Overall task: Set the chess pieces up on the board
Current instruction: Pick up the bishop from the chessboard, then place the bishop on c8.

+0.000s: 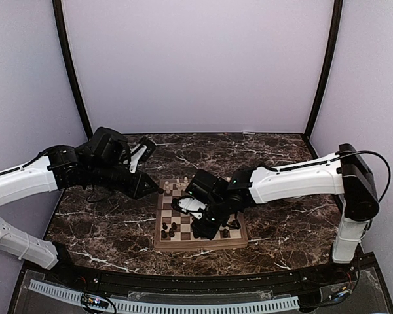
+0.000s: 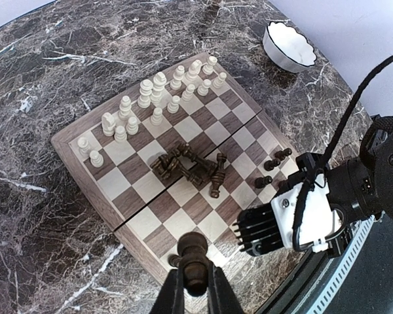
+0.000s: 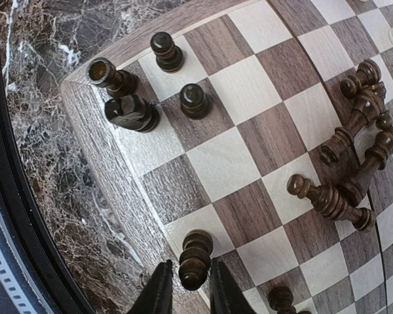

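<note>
The board point(image 1: 196, 246) lies on the marble table point(image 1: 105, 222) between the two arms. Cream pieces point(image 2: 158, 85) stand in two rows along its far edge. A heap of toppled dark pieces point(image 2: 190, 163) lies mid-board, and a few standing dark pieces point(image 3: 193, 98) cluster at a near corner. The left claw point(image 2: 195, 271) is clamped on a tall dark piece point(image 2: 195, 252) by the board's left side. The right claw point(image 3: 188, 268) flanks an upright dark piece point(image 3: 195, 255) at the near edge; I cannot tell whether it pinches it. A white bowl point(image 2: 288, 46) sits off the far right corner.
</note>
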`<state>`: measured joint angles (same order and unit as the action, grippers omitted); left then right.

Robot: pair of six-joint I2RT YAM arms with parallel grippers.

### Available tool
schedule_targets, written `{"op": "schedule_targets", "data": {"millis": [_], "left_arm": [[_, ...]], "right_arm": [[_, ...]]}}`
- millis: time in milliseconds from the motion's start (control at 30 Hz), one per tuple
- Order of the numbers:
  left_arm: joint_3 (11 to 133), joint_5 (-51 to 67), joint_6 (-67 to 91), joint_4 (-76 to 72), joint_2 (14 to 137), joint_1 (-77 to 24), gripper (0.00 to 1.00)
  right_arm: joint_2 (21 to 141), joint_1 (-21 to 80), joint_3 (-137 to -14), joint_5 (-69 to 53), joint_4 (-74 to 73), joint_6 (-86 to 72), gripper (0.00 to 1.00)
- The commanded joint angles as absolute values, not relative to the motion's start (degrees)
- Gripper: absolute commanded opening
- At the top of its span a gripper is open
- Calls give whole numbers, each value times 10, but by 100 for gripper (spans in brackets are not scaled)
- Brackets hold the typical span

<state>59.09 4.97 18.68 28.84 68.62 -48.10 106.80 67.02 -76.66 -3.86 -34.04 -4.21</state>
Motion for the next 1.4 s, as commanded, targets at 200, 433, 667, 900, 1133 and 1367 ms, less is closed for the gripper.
{"op": "schedule_targets", "data": {"millis": [200, 433, 667, 900, 1133, 1367], "left_arm": [[581, 73, 183, 282, 690, -477, 10], [589, 155, 145, 277, 739, -479, 12], [617, 186, 87, 306, 819, -501, 12], [662, 165, 45, 331, 902, -553, 12], [705, 131, 35, 353, 950, -575, 12], [708, 114, 36, 364, 966, -579, 13]], "right_arm": [[1059, 673, -772, -37, -329, -50, 6], [1014, 673, -754, 5, -351, -64, 3], [955, 673, -705, 38, -375, -88, 2], [922, 673, -657, 54, -377, -113, 2], [922, 672, -639, 60, -363, -121, 3], [915, 667, -625, 43, -342, -120, 4]]}}
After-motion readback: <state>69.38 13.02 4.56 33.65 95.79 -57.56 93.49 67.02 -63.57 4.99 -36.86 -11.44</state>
